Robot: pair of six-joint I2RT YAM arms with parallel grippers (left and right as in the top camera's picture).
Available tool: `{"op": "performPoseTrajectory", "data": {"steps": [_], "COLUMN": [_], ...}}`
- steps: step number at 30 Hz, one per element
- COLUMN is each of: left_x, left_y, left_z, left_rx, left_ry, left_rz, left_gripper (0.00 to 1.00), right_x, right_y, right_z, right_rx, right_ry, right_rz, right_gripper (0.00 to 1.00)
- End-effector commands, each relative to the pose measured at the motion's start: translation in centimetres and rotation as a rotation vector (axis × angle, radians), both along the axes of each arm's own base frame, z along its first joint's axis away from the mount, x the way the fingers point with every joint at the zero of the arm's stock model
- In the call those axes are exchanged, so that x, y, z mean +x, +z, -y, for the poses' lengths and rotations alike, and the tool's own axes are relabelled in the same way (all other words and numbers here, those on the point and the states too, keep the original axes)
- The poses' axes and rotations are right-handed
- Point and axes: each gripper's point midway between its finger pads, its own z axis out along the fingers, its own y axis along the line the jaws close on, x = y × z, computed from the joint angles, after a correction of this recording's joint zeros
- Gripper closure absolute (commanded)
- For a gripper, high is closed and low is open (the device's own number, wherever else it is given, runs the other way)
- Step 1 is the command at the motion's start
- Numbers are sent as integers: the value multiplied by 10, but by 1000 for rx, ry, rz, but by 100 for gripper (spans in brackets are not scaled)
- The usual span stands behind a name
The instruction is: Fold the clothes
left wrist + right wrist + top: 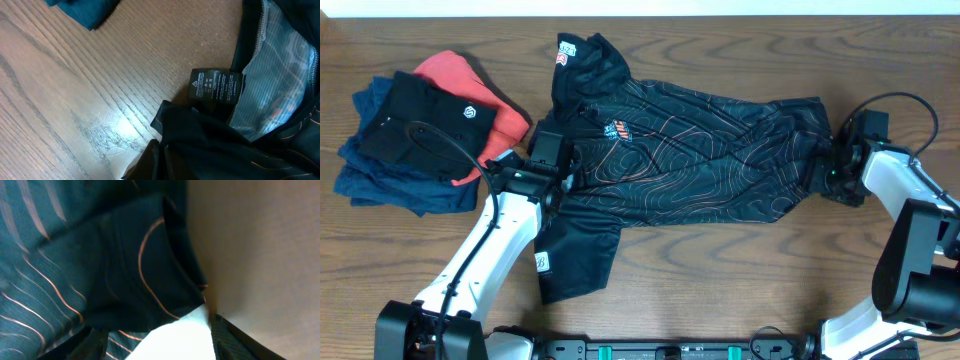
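Here the shirt (710, 150) lies long-axis left-right, hem rightward; left end effector (565, 172) pinches it closed; right end effector (830, 170): cannot tell

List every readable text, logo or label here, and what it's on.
No text is legible in any view.
Black care label on the thin black jersey with orange contour lines: white print, too small to read.
Red-white logo and a second one on that jersey: both blurred.
White emblem on the folded plain black shirt: too small.

You have a folded pile (415, 130) at the left of the wooden table (720, 290). A plain black shirt (420, 125) tops it, over a coral-red garment (455, 72) and navy garments (370, 180).
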Motion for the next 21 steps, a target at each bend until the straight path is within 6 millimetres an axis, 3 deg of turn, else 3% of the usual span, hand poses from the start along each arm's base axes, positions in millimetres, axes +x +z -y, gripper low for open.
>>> {"op": "performPoseTrajectory", "data": {"steps": [1, 6, 7, 10, 11, 14, 16, 19, 21], "left_x": [0, 0, 0, 0, 0, 0, 0, 0, 0], "left_y": [2, 2, 2, 2, 2, 2, 2, 2, 2], "left_z": [-6, -6, -6, -6, -6, -6, -6, -6, -6], "left_rx": [29, 29, 29, 29, 29, 29, 29, 29, 29], "left_ry": [5, 5, 5, 5, 5, 5, 5, 5, 5], "left_rz": [3, 3, 3, 3, 3, 3, 3, 3, 3], "left_gripper": [94, 93, 94, 93, 93, 93, 93, 93, 93], "right_x": [4, 17, 19, 22, 23, 21, 5, -27, -38], "right_y": [-16, -15, -15, -14, -14, -14, -6, 28, 59], "right_z": [-28, -34, -34, -34, -34, -34, -34, -30, -16], "right_rx": [94, 83, 82, 79, 78, 80, 94, 114, 65], "right_ry": [73, 99, 99, 100, 101, 100, 90, 52, 29], "right_rz": [-5, 43, 49, 65, 68, 58, -13, -169, -233], "right_gripper": [40, 49, 57, 92, 99, 99, 99, 99, 99]}}
